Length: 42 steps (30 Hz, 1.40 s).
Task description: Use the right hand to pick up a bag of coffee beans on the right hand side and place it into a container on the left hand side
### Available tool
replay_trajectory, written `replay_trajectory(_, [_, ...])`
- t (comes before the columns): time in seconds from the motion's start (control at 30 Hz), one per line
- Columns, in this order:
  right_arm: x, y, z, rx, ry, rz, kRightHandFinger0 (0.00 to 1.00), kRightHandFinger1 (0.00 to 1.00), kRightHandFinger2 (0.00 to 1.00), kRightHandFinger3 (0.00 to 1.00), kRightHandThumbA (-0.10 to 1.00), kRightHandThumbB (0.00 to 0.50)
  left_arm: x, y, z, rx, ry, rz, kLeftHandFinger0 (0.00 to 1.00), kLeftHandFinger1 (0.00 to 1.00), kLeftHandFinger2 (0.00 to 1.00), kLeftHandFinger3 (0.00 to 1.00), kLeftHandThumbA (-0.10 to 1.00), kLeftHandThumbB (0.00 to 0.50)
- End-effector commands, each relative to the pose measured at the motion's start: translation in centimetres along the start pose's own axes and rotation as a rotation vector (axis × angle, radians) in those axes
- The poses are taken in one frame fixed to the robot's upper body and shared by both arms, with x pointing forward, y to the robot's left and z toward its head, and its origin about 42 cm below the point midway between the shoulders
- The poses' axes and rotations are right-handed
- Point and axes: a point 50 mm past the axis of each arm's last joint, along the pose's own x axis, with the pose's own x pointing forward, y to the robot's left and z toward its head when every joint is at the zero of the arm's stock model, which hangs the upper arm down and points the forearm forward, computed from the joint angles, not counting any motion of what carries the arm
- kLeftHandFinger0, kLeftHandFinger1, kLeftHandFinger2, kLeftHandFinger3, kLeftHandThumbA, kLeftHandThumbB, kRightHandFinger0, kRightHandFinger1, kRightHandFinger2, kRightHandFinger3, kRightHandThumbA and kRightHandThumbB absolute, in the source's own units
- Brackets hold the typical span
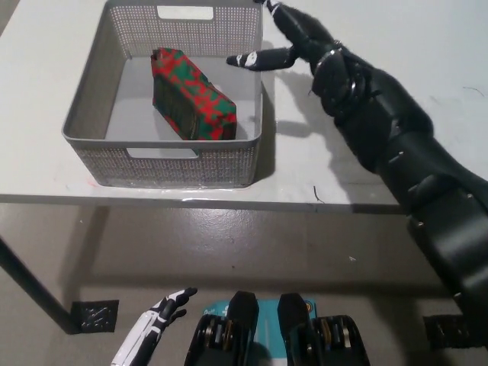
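The bag of coffee beans (192, 97) lies inside the grey mesh basket (101, 90), down on the basket floor. The bag is red and green. It is to the left of the black right hand (293, 42) and a bit lower in the picture. The hand and the bag do not touch. The right hand is up over the far right corner of the basket, above its right wall. The hand is wide open, with its fingers (255, 59) spread apart, and it holds nothing. One finger points left, over the basket rim, toward the space above the bag. The bag is long and boxy. Its long side runs on a slant, from the far left part of the basket down to the near right part. One end sits near the middle of the basket and the other end is close to the front right corner. The basket stands on a white table (366, 152), near the table's front edge. The white left hand (156, 326) rests low at the bottom left, below the table, with its fingers a little apart and nothing in it.
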Motion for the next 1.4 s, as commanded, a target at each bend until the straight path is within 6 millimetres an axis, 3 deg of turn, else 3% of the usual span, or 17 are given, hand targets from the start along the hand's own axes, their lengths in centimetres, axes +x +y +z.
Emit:
replay_trajectory(0.0, [-0.4, -8.1, 2.5, 0.067, -0.152, -0.129, 1.0, 1.0, 1.0, 1.0, 1.0, 0.419, 0.3, 0.6, 0.9, 0.045, -0.042, -0.014, 1.0, 1.0, 1.0, 1.0, 1.0, 0.193])
replay_trajectory(0.1, [-2.7, -11.3, 2.1, 0.092, -0.213, -0.198, 1.0, 1.0, 1.0, 1.0, 1.0, 0.453, 0.2, 0.6, 0.9, 0.044, -0.035, -0.016, 1.0, 1.0, 1.0, 1.0, 1.0, 0.193])
replay_trajectory(0.17, [-5.6, -13.1, 2.1, 0.082, -0.295, -0.248, 1.0, 1.0, 1.0, 1.0, 1.0, 0.446, 0.1, 0.7, 0.9, 0.054, -0.038, -0.017, 1.0, 1.0, 1.0, 1.0, 1.0, 0.166])
replay_trajectory(0.2, [-8.1, -13.7, 2.1, 0.091, -0.364, -0.278, 1.0, 1.0, 1.0, 1.0, 1.0, 0.448, 0.0, 0.9, 1.0, 0.062, -0.038, -0.016, 1.0, 1.0, 1.0, 1.0, 1.0, 0.162])
replay_trajectory(0.27, [-11.5, -13.9, 2.4, 0.093, -0.437, -0.302, 1.0, 1.0, 1.0, 1.0, 1.0, 0.454, -0.1, 1.1, 1.0, 0.062, -0.044, -0.011, 1.0, 1.0, 1.0, 1.0, 1.0, 0.154])
replay_trajectory(0.3, [-14.1, -13.5, 2.3, 0.118, -0.482, -0.312, 1.0, 1.0, 1.0, 1.0, 1.0, 0.449, -0.1, 1.1, 1.0, 0.06, -0.041, -0.007, 1.0, 1.0, 1.0, 1.0, 1.0, 0.149])
replay_trajectory(0.33, [-14.7, -13.4, 2.4, 0.123, -0.493, -0.312, 1.0, 1.0, 1.0, 1.0, 1.0, 0.448, -0.1, 1.1, 0.9, 0.058, -0.041, -0.005, 1.0, 1.0, 1.0, 1.0, 1.0, 0.15])
replay_trajectory(0.5, [-23.6, -9.3, 0.4, 0.331, -0.629, -0.363, 1.0, 1.0, 1.0, 1.0, 1.0, 0.402, -0.6, 0.9, 0.2, 0.043, -0.028, 0.002, 1.0, 1.0, 1.0, 1.0, 1.0, 0.148])
replay_trajectory(0.53, [-24.3, -8.6, 0.1, 0.372, -0.638, -0.36, 1.0, 1.0, 1.0, 1.0, 1.0, 0.422, -0.7, 0.8, 0.1, 0.037, -0.024, 0.006, 1.0, 1.0, 1.0, 1.0, 1.0, 0.151])
replay_trajectory(0.73, [-28.9, -3.3, -2.6, 0.564, -0.614, -0.349, 1.0, 1.0, 1.0, 1.0, 1.0, 0.417, -1.5, 0.9, -0.4, -0.003, -0.013, 0.038, 1.0, 1.0, 1.0, 1.0, 1.0, 0.145])
replay_trajectory(0.77, [-30.3, -0.9, -3.7, 0.593, -0.58, -0.349, 1.0, 1.0, 1.0, 1.0, 1.0, 0.398, -1.6, 1.1, -0.4, -0.008, -0.014, 0.037, 1.0, 1.0, 1.0, 1.0, 1.0, 0.18])
replay_trajectory(0.93, [-32.9, 4.3, -5.8, 0.656, -0.494, -0.323, 1.0, 1.0, 1.0, 1.0, 1.0, 0.389, -1.4, 1.3, -0.5, -0.029, -0.014, 0.05, 1.0, 1.0, 1.0, 1.0, 1.0, 0.172])
replay_trajectory(1.0, [-34.3, 7.2, -6.6, 0.728, -0.448, -0.29, 1.0, 1.0, 1.0, 1.0, 1.0, 0.379, -1.4, 1.4, -0.6, -0.038, -0.01, 0.058, 1.0, 1.0, 1.0, 1.0, 1.0, 0.175])
replay_trajectory(1.17, [-37.3, 11.4, -7.9, 0.816, -0.355, -0.259, 1.0, 1.0, 1.0, 1.0, 1.0, 0.37, -1.5, 1.5, -0.7, -0.043, -0.012, 0.056, 1.0, 1.0, 1.0, 1.0, 1.0, 0.187])
replay_trajectory(1.27, [-38.3, 12.7, -8.4, 0.86, -0.335, -0.258, 1.0, 1.0, 1.0, 1.0, 1.0, 0.367, -1.0, 1.8, -0.5, -0.044, -0.024, 0.062, 1.0, 1.0, 1.0, 1.0, 1.0, 0.189])
replay_trajectory(1.3, [-39.1, 13.9, -8.9, 0.878, -0.301, -0.272, 1.0, 1.0, 1.0, 1.0, 1.0, 0.397, -0.9, 1.8, -0.5, -0.043, -0.026, 0.065, 1.0, 1.0, 1.0, 1.0, 1.0, 0.199])
replay_trajectory(1.37, [-39.7, 14.9, -9.5, 0.889, -0.256, -0.283, 1.0, 1.0, 1.0, 1.0, 1.0, 0.405, -0.8, 2.0, -0.4, -0.047, -0.029, 0.065, 1.0, 1.0, 1.0, 1.0, 1.0, 0.204])
